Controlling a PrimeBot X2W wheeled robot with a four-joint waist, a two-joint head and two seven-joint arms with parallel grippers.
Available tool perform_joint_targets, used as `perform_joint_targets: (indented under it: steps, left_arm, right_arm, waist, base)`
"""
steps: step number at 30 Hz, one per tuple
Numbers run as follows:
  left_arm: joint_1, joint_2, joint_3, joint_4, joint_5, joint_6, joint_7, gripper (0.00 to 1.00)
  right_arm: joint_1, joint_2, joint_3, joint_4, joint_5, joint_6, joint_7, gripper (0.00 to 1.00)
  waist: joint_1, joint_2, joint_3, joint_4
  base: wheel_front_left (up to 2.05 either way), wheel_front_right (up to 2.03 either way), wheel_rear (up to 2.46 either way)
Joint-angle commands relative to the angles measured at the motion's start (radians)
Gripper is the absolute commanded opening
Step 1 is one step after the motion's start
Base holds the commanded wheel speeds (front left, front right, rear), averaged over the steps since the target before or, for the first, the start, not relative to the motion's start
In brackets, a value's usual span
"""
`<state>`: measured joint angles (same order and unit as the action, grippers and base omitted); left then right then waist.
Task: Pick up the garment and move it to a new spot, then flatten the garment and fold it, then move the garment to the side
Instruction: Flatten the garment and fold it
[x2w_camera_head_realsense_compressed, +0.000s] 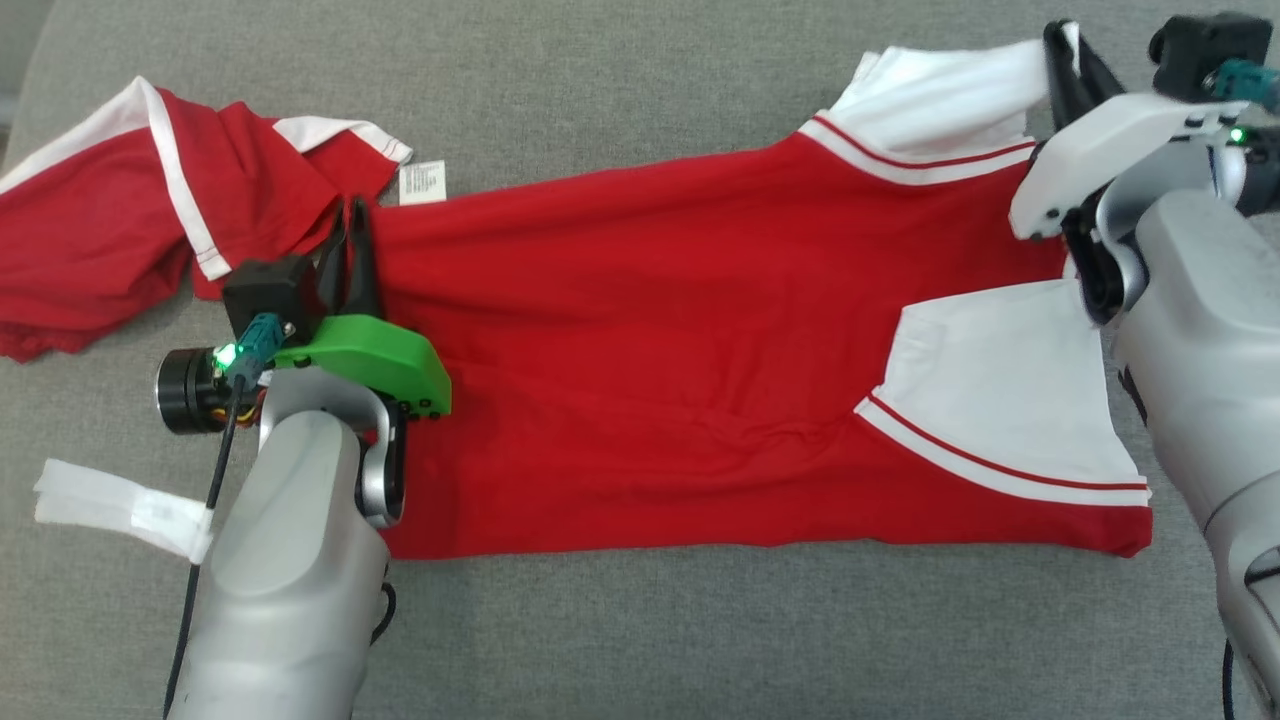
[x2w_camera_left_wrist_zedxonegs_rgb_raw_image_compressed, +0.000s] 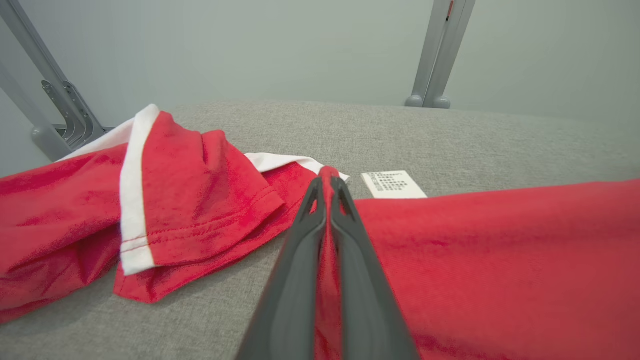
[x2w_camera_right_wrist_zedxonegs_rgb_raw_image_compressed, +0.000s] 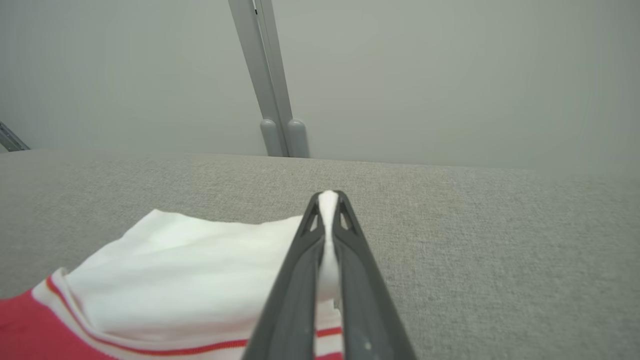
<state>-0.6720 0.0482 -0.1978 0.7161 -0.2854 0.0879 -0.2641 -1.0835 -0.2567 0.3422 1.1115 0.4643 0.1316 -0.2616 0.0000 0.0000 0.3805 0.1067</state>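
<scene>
The garment (x2w_camera_head_realsense_compressed: 650, 340) is red with white panels and white-and-red stripes, spread across the grey cushion. To its left another garment lies bunched in a heap (x2w_camera_head_realsense_compressed: 120, 220). My left gripper (x2w_camera_head_realsense_compressed: 352, 225) is shut on a red fold near the white care label (x2w_camera_head_realsense_compressed: 422, 183). In the left wrist view red cloth is pinched between the closed fingers of that gripper (x2w_camera_left_wrist_zedxonegs_rgb_raw_image_compressed: 327, 182), and the garment (x2w_camera_left_wrist_zedxonegs_rgb_raw_image_compressed: 500, 260) spreads to their right. My right gripper (x2w_camera_head_realsense_compressed: 1070, 45) is shut on the white sleeve at the far right. The right wrist view shows white fabric (x2w_camera_right_wrist_zedxonegs_rgb_raw_image_compressed: 200, 270) clamped at the tips of this gripper (x2w_camera_right_wrist_zedxonegs_rgb_raw_image_compressed: 328, 197).
A grey fabric surface (x2w_camera_head_realsense_compressed: 640, 620) carries everything. A strip of white tape (x2w_camera_head_realsense_compressed: 120, 505) wraps the left arm's cable at the lower left. Grey metal legs (x2w_camera_left_wrist_zedxonegs_rgb_raw_image_compressed: 435, 55) stand behind the surface before a pale wall; another pair (x2w_camera_right_wrist_zedxonegs_rgb_raw_image_compressed: 272, 100) appears in the right wrist view.
</scene>
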Motion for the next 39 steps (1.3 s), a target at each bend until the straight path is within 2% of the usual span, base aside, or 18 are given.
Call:
perform_joint_targets:
  steps: [1,13,21,31,32,33,34,35,36,39]
  left_arm:
    - [0.034,0.012,0.015,-0.005,0.020,-0.007,0.000,0.00]
    - [0.242,0.008,0.093,-0.032,0.054,-0.035,0.000,0.00]
    - [0.367,0.005,0.101,-0.072,0.048,-0.037,0.000,0.00]
    - [0.472,0.005,0.080,-0.116,0.008,-0.005,0.000,0.00]
    - [0.477,0.005,0.081,-0.118,0.010,0.000,0.000,0.13]
    - [0.481,0.005,0.082,-0.121,0.010,0.003,0.000,0.36]
    - [0.486,0.005,0.083,-0.123,0.010,0.006,0.000,1.00]
    - [0.487,0.005,0.085,-0.127,0.014,0.012,0.000,1.00]
    - [0.488,0.005,0.086,-0.134,0.016,0.019,0.000,1.00]
    - [0.501,0.004,0.088,-0.166,0.040,0.036,0.000,1.00]
  right_arm:
    - [0.049,0.001,0.008,-0.032,0.015,-0.002,-0.004,0.00]
    - [0.423,0.017,-0.004,-0.265,0.141,-0.002,-0.003,0.00]
    - [0.578,0.048,-0.053,-0.323,0.163,-0.002,-0.004,0.00]
    - [0.682,0.100,-0.131,-0.335,0.116,-0.002,-0.004,0.00]
    - [0.688,0.103,-0.140,-0.331,0.110,-0.002,-0.004,0.00]
    - [0.693,0.107,-0.145,-0.322,0.106,-0.002,-0.004,0.00]
    - [0.696,0.113,-0.150,-0.319,0.100,-0.002,-0.004,0.27]
    - [0.694,0.116,-0.156,-0.320,0.098,-0.002,-0.004,0.51]
    - [0.694,0.118,-0.163,-0.321,0.092,-0.002,-0.004,1.00]
    - [0.691,0.122,-0.178,-0.330,0.066,-0.002,-0.004,1.00]
  waist:
    - [0.0000,0.0000,-0.060,-0.039]
    - [0.0000,0.0000,-0.185,-0.098]
    - [0.0000,0.0000,-0.225,-0.119]
    - [0.0000,0.0000,-0.259,-0.120]
    - [0.0000,0.0000,-0.260,-0.119]
    - [0.0000,0.0000,-0.260,-0.118]
    - [0.0000,0.0000,-0.259,-0.117]
    - [0.0000,0.0000,-0.257,-0.116]
    - [0.0000,0.0000,-0.255,-0.114]
    - [0.0000,0.0000,-0.249,-0.105]
  base:
    - [0.00,0.00,0.00]
    - [0.00,0.00,0.00]
    - [0.00,0.00,0.00]
    - [0.00,0.00,0.00]
    - [0.00,0.00,0.00]
    - [0.00,0.00,0.00]
    - [0.00,0.00,0.00]
    - [0.00,0.00,0.00]
    - [0.00,0.00,0.00]
    - [0.00,0.00,0.00]
